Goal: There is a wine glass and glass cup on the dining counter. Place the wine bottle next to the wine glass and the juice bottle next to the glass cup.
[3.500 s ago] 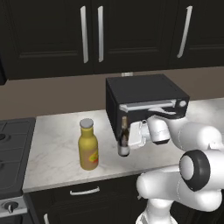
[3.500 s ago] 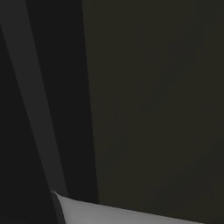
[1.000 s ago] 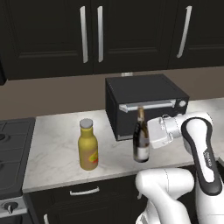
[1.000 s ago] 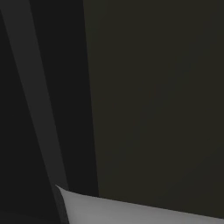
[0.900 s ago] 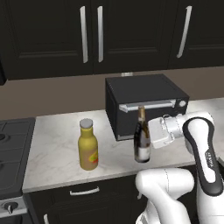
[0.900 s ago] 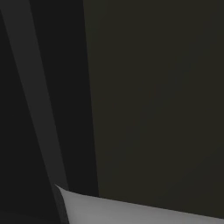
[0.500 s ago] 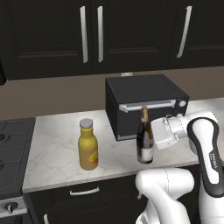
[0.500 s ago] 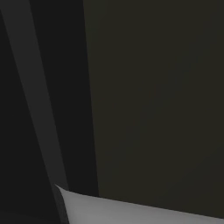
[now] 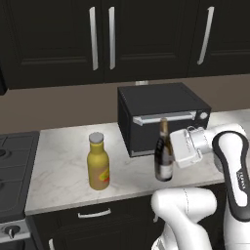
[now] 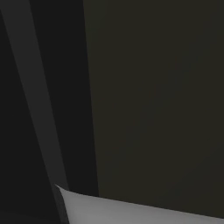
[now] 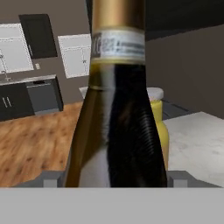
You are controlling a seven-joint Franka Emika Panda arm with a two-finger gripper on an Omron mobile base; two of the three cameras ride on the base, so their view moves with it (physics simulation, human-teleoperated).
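Note:
The slim dark wine bottle (image 9: 163,157) stands upright in my gripper (image 9: 168,154), which is shut on its body from the right, over the front of the marble kitchen counter (image 9: 58,168). In the hand view the wine bottle (image 11: 116,127) looms close, with the gripper (image 11: 114,179) clamped on both sides of it. The plump yellow juice bottle (image 9: 98,163) stands on the counter to the left, a hand's width from the wine bottle, and the juice bottle (image 11: 159,127) peeks out behind it. The wine glass, the glass cup and the dining counter are out of view.
A black toaster oven (image 9: 161,114) sits right behind the held bottle. A stove (image 9: 10,163) borders the counter's left end. Dark wall cabinets (image 9: 102,39) hang above. A dark panel (image 10: 153,96) stands close in the right base view. Wooden floor (image 11: 30,148) lies beyond.
The arm has carried the wine bottle a little to the right and away from the oven front. The juice bottle has stayed where it was.

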